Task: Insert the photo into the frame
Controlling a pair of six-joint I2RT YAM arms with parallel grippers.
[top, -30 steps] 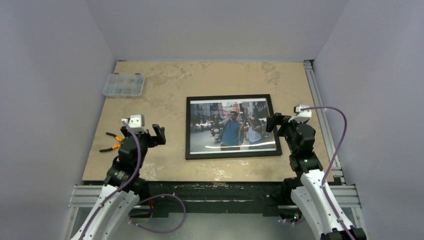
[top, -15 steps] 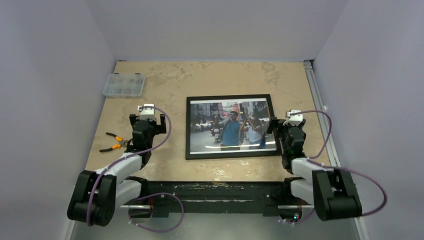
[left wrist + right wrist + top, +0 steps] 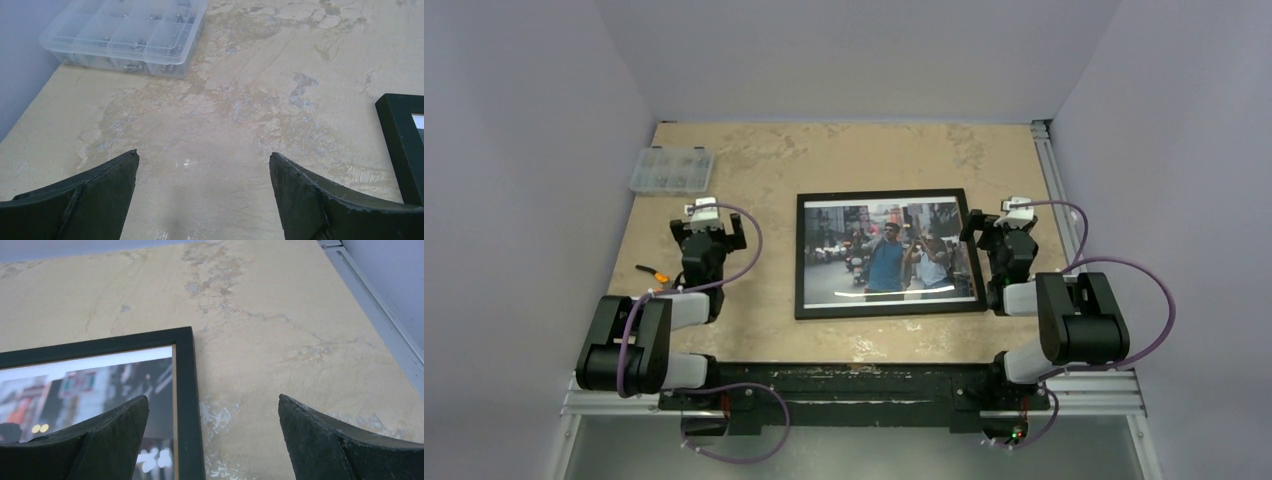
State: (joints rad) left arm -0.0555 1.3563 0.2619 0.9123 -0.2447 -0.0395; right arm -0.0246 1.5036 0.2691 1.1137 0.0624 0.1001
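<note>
Lying flat on the desk (image 3: pixel 824 160), right of centre and closer to the near edge than the far one, the frame (image 3: pixel 885 311) is seen picture side up. The photo (image 3: pixel 886 250) is seated inside its border, face up, with a thin white strip between print and black bar. Long sides are set parallel to the near edge.

The left gripper (image 3: pixel 708 232) is held left of the frame, well apart from its left bar and pointed toward the far edge. Its fingers (image 3: pixel 100 195) are spread wide, and only bare desk is seen in the gap. In the left wrist view the frame's far left corner is caught at the right margin, outside the right finger. A clear box (image 3: pixel 671 170) is placed ahead of this gripper, at the far left corner. Pliers (image 3: pixel 656 274) are partly hidden behind the left arm, near the left edge.

The right gripper (image 3: pixel 1002 230) is held just beside the frame's right bar, close to its far right corner, also pointed toward the far edge. Its fingers are spread wide with nothing pinched. In the right wrist view the left finger is placed over the photo's right part, the right bar is seen running down just inside that finger, and the rest of the gap is over bare desk. Contact with frame or desk is not made.
</note>
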